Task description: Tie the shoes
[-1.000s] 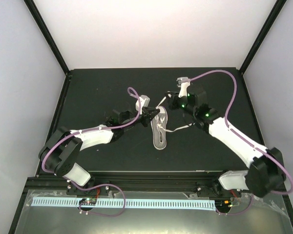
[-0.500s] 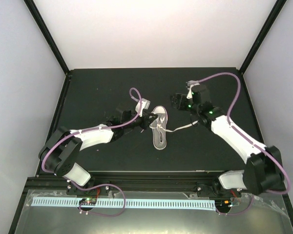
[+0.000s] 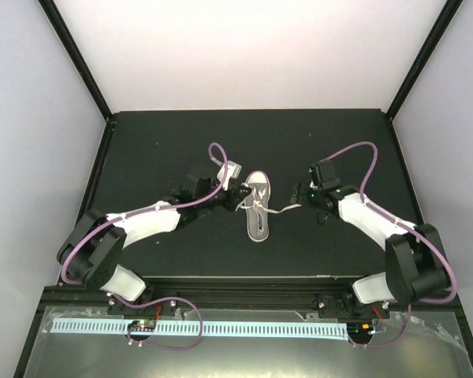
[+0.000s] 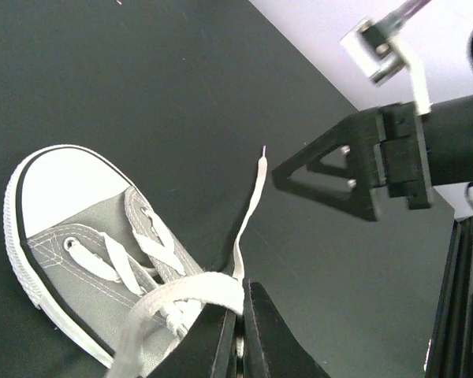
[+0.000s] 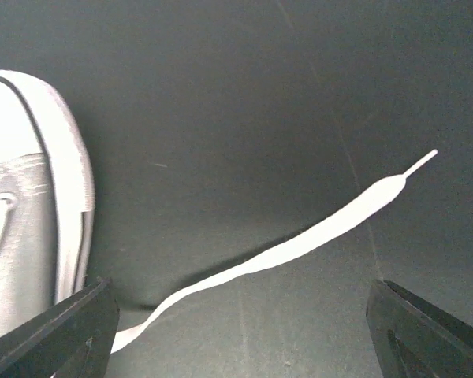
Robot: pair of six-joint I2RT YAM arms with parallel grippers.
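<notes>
Shoe: small grey canvas low-top sneaker [image 3: 257, 213] w/ white toe cap sat mid-frame on black table [image 3: 158, 142].
L gripper [image 4: 240, 295]: was clamped on white lace [image 4: 191, 288] at sneaker's left.
R gripper [image 5: 240, 315]: jaws stood apart, nothing held, right of sneaker.

shoe [image 3: 257, 214] on table [image 3: 158, 150] | lace [image 4: 252, 197] in left tool [image 4: 238, 331] | right tool [image 3: 298, 194] right, apart

Bench [image 3: 158, 142] is just a plain matte black top, with a few faint scuffs visible up close. White panels [image 3: 244, 47] box it in at the back and both sides, with black corner posts [image 3: 75, 55]. Along the near edge there's a black rail [image 3: 236, 285], then a pale slotted strip [image 3: 244, 327] lying on shiny sheet metal [image 3: 299, 356].
</notes>
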